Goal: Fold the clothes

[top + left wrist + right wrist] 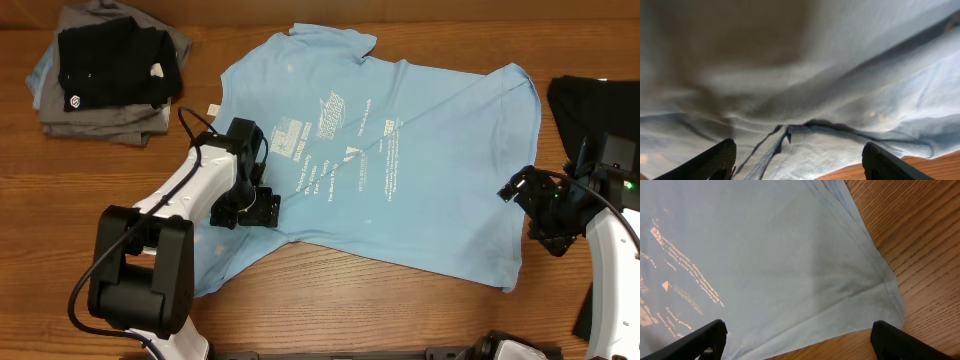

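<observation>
Sprawling flat across the wooden surface (330,310), the light blue T-shirt (420,200) looks light, limp and easily wrinkled, so its hems are probably the best holds. A folded grey-and-black pile (110,75) lies well apart, and a dark cloth (590,100) lies just beside the bottom hem. The left gripper (797,160) and right gripper (797,340) are at the shirt's edges, jaws spread.
</observation>
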`<control>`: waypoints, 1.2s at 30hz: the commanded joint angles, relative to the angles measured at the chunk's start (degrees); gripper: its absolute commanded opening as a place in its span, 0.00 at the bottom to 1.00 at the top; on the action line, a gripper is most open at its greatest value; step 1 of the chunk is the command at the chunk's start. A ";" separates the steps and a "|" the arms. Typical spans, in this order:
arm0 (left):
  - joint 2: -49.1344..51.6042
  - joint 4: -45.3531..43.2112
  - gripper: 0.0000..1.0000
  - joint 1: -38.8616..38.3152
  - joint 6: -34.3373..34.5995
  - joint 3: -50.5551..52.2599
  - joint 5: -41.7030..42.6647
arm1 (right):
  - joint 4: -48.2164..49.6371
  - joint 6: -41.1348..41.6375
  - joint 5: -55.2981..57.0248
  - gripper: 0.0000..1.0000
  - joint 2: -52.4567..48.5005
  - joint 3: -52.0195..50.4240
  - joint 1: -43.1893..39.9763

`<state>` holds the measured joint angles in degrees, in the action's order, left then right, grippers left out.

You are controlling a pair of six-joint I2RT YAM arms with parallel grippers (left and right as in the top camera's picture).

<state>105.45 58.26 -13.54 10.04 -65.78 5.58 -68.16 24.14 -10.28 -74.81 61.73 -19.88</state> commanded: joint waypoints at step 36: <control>3.52 0.15 0.48 -3.65 -1.05 0.94 1.27 | 0.57 -0.42 -0.33 0.98 0.15 0.94 -0.07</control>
<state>108.25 58.83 -16.86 9.17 -65.23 6.66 -68.03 23.97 -10.28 -74.81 61.73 -19.88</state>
